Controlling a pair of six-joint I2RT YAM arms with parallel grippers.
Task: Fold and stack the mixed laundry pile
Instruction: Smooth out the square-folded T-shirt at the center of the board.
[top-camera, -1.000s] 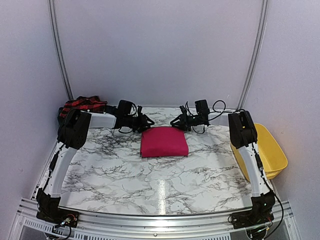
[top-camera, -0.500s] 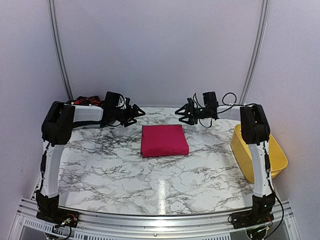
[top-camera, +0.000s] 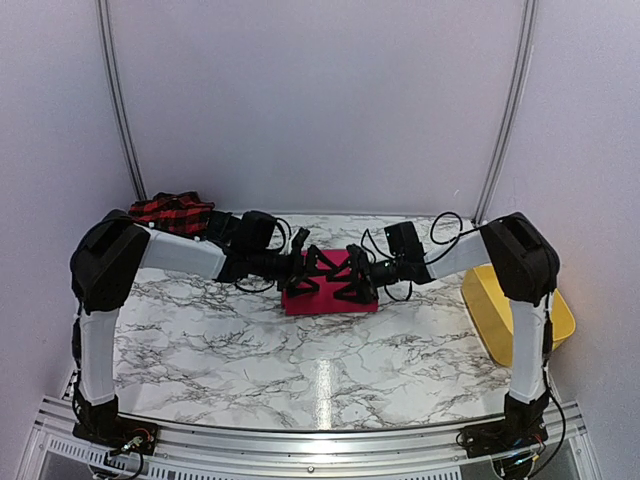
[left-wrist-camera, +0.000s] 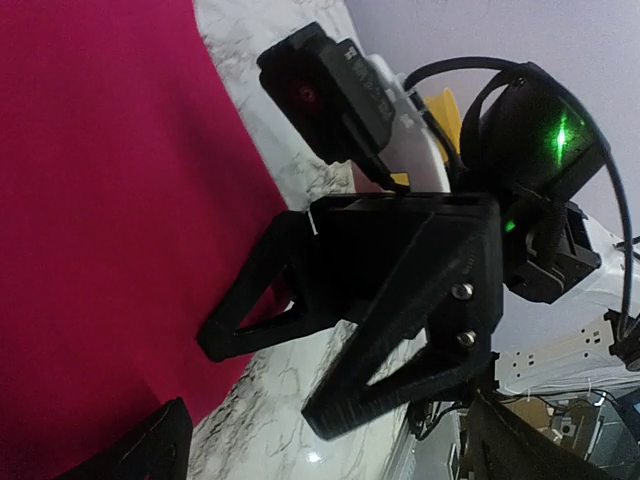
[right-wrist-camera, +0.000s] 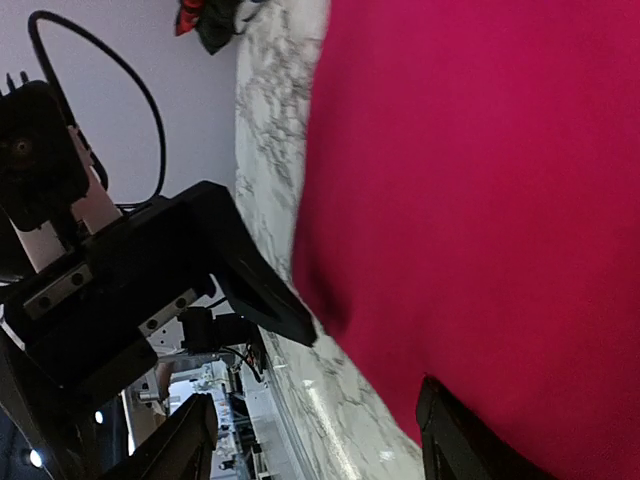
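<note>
**Top view.** 2 grippers cover much of the magenta-pink garment (top-camera: 330, 302), so only its near strip and corners show. It lies folded into a flat rectangle toward the back edge of the tabletop (top-camera: 300, 370), midway between the left and right edges. The left gripper (top-camera: 306, 272) and right gripper (top-camera: 353, 278) face each other above it, each with its jaws spread apart and empty (contact with the cloth cannot be judged).

The red-and-black checked garment (top-camera: 170, 211) is bunched at the back-left corner, partly behind the left arm, and its lettering is illegible. The yellow tub (top-camera: 560, 318) at the right edge is cut across by the right arm.

**Wrist views.** The magenta cloth is plain and smooth, with a straight edge.
</note>
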